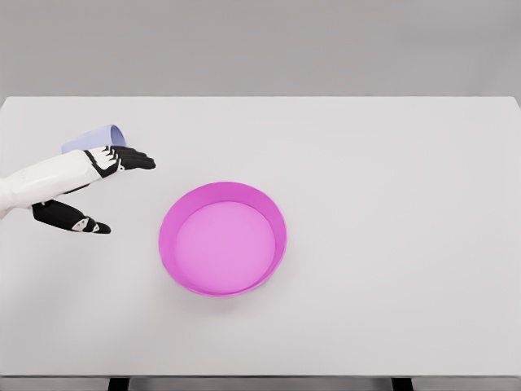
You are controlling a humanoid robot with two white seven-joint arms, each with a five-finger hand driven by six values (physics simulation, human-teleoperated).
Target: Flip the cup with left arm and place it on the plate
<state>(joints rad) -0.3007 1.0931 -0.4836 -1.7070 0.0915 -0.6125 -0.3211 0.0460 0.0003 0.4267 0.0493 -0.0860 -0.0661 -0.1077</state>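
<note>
A pale lavender cup lies on its side at the table's far left, its mouth turned toward the right. My left hand comes in from the left edge and is open. Its black fingers stretch out just in front of the cup, and the thumb is spread wide toward the near side. The white forearm and the fingers hide the cup's lower part, and I cannot tell whether they touch it. A magenta plate with a raised rim sits right of the hand, near the table's middle, with nothing in it.
The white table stretches far to the right of the plate. Its front edge runs along the bottom of the head view, with dark legs below it.
</note>
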